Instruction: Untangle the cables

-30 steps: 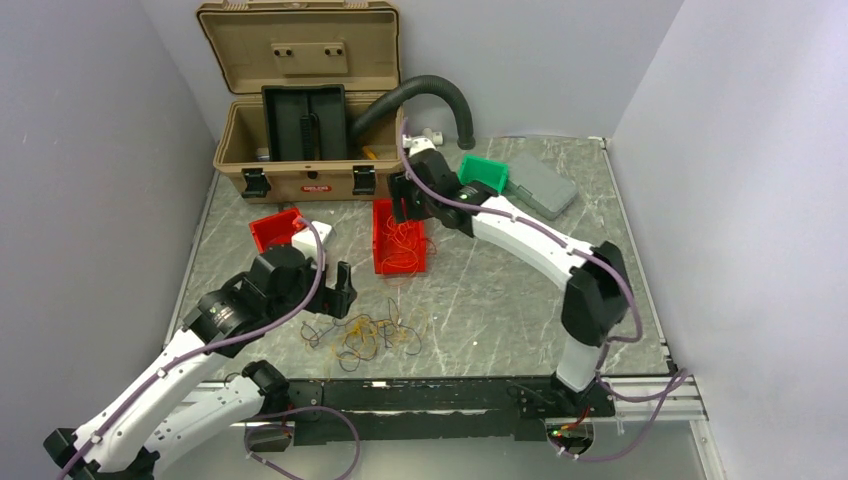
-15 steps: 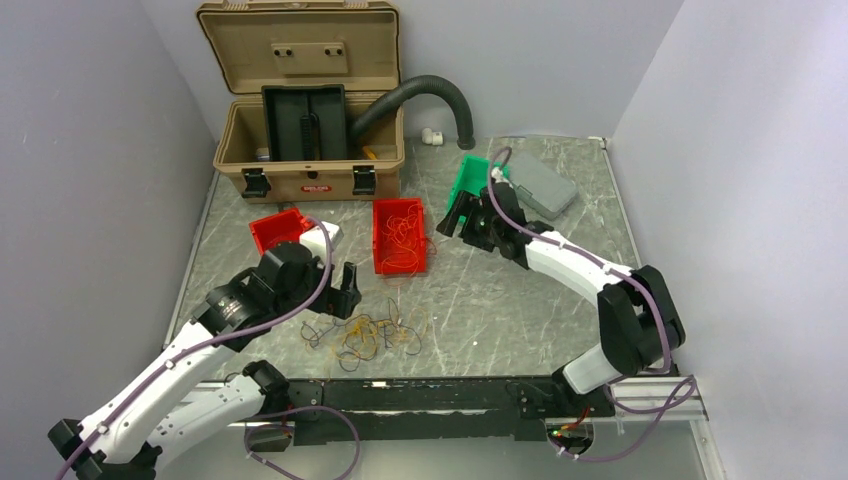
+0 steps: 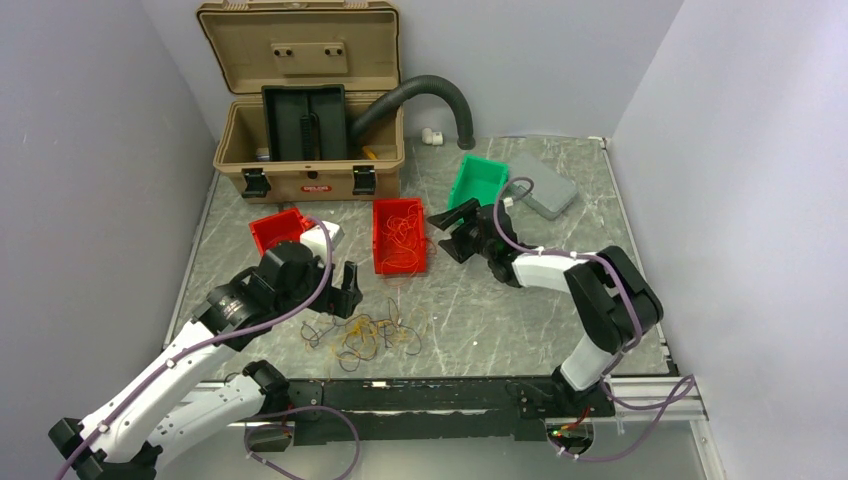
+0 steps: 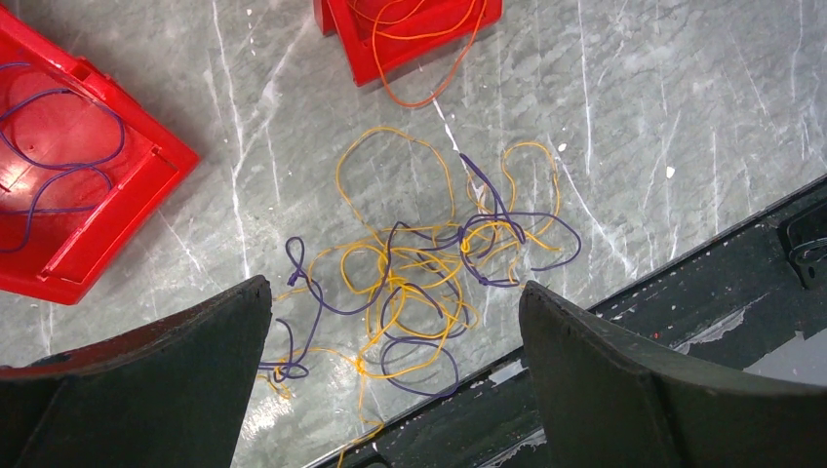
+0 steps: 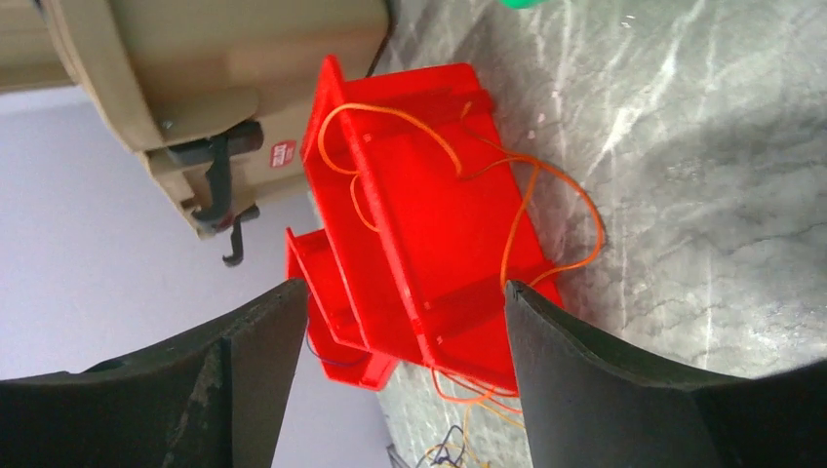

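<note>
Hovering over the cables (image 4: 419,288), left jaws gape wide, empty; right jaws stand apart, gripping nothing.

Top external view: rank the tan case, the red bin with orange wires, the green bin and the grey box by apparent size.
1. Tan case
2. Red bin with orange wires
3. Green bin and grey box: they look about alike, so not ranked.

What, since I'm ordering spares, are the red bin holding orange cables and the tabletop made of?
The red bin looks like glossy moulded plastic: uniform colour, thin ribbed walls. The tabletop looks like smooth grey stone or a stone-print laminate: white veins; which one is unclear.
</note>
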Available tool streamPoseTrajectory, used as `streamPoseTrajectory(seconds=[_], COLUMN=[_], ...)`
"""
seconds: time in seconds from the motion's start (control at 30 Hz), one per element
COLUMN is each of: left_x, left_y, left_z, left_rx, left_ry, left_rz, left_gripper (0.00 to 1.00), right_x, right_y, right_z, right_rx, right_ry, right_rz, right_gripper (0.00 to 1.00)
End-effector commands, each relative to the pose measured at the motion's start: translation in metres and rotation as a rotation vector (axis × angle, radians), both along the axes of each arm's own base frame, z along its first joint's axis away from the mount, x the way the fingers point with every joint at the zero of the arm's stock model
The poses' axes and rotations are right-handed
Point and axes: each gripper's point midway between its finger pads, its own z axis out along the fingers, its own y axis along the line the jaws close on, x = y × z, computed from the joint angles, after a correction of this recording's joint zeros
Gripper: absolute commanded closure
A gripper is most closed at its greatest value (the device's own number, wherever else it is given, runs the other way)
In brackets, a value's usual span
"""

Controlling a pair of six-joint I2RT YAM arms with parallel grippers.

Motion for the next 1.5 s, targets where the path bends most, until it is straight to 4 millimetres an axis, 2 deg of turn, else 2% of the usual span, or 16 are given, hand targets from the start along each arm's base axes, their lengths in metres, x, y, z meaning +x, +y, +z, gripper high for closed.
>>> streamPoseTrajectory(seconds=[0.0,0.2,0.33,0.43,0.5,0.6,0.67,0.9,0.97,1.07,1.23,1.33,1.47], left_x=[0.004,0.006,0.006,0.007,0.007,0.006,0.006,0.006,0.006,0.006,0.006,0.005,0.004], left_y=[-0.003,-0.003,-0.003,-0.002,0.0,0.002,0.002,0.001,0.001,0.0,0.0,0.001,0.001], left_z=[0.009,0.008,0.006,0.005,0.006,0.005,0.005,0.006,0.006,0.006,0.006,0.006,0.006], left_rx=[-0.034,-0.024,-0.014,-0.007,-0.005,-0.002,-0.004,-0.006,-0.008,-0.012,-0.014,-0.015,-0.015], left_ry=[-0.025,-0.031,-0.027,-0.028,-0.031,-0.031,-0.032,-0.032,-0.034,-0.033,-0.03,-0.03,-0.028], left_rz=[0.004,0.002,0.0,0.005,0.009,0.014,0.014,0.009,0.008,0.007,0.008,0.009,0.011], left_gripper=[0.01,0.01,0.0,0.01,0.01,0.01,0.01,0.01,0.01,0.01,0.01,0.01,0.01], right_x=[0.013,0.013,0.017,0.02,0.021,0.023,0.024,0.022,0.024,0.023,0.015,0.009,0.006], right_y=[0.006,0.004,0.015,0.022,0.023,0.014,0.003,-0.028,-0.03,-0.019,0.014,0.033,0.056], right_z=[0.005,-0.018,-0.03,-0.037,-0.039,-0.037,-0.027,0.01,0.026,0.06,0.107,0.122,0.122], right_rx=[0.153,0.153,0.147,0.125,0.117,0.088,0.039,-0.112,-0.162,-0.269,-0.467,-0.574,-0.611], right_ry=[0.002,0.03,0.044,0.058,0.063,0.053,0.031,-0.084,-0.15,-0.27,-0.46,-0.525,-0.534], right_rz=[-0.088,-0.127,-0.103,-0.101,-0.106,-0.152,-0.184,-0.256,-0.238,-0.18,-0.063,-0.007,0.075], right_gripper=[0.25,0.29,0.33,0.41,0.51,0.82,0.99,1.0,1.0,1.0,1.0,1.0,1.0])
